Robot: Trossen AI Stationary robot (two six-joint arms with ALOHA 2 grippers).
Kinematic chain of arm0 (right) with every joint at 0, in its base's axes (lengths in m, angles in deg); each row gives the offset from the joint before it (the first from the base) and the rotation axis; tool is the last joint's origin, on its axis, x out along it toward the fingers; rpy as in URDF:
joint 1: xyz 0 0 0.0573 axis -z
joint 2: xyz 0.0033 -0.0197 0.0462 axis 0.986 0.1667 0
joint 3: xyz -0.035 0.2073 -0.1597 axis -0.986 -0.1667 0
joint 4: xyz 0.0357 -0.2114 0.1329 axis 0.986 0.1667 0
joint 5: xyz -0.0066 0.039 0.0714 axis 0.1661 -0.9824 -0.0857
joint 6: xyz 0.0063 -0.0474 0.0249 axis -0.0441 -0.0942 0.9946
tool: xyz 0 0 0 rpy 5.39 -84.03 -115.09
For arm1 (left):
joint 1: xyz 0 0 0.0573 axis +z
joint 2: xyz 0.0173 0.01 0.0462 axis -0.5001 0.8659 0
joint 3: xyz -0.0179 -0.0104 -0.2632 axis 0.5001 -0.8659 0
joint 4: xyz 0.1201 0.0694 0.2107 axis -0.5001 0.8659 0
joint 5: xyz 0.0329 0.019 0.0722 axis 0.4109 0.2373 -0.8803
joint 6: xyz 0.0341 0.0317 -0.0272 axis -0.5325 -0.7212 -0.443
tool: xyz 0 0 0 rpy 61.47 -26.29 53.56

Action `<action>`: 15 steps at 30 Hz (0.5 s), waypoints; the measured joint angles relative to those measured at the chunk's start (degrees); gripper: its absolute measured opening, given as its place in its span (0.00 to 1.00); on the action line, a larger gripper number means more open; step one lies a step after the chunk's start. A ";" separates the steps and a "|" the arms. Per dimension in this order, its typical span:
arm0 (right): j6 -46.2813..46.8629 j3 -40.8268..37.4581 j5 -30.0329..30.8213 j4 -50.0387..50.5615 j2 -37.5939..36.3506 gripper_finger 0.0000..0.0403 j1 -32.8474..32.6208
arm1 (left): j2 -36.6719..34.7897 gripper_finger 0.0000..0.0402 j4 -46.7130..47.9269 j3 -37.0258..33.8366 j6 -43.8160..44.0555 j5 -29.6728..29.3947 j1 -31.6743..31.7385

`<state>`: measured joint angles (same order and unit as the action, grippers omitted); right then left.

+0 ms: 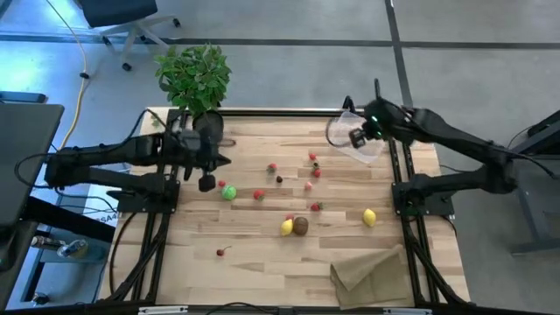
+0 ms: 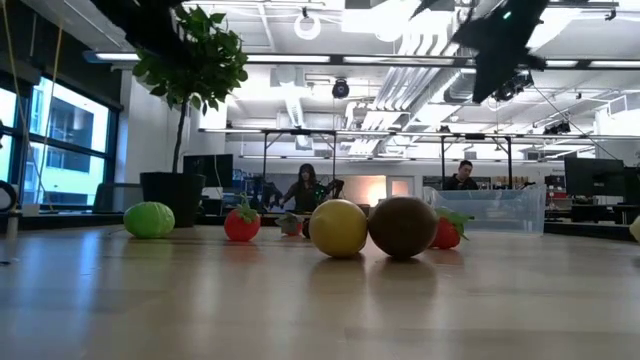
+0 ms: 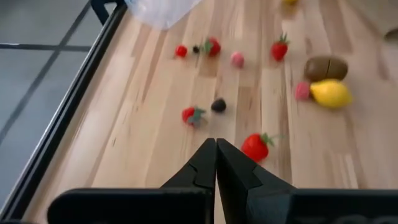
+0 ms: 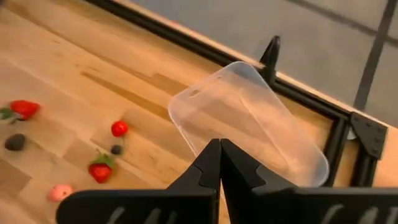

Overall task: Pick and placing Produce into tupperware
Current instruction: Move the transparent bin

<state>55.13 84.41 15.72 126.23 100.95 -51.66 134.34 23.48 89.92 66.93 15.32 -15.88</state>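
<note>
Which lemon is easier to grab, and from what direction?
Probably the lone lemon near the right arm. Come straight down and close across its shorter width; nothing touches it. The other lemon sits against the kiwi, leaving a finger little room on that side.

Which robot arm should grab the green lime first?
Probably the left. Its gripper hangs, fingers shut, right beside the lime on the table's left part. The right gripper, also shut, is far off over the tupperware at the back right corner.

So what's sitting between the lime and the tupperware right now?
In the high view, red berries, a pink one and a dark one lie scattered on the table between the lime and the tupperware.
</note>
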 joint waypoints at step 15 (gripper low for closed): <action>-5.61 -0.47 -19.02 -10.96 23.60 0.00 15.58 | 0.10 0.01 3.64 0.00 7.17 -13.44 -16.64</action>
<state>49.51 83.94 -3.31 115.27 124.55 -36.08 134.45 27.12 89.92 74.10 1.88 -32.52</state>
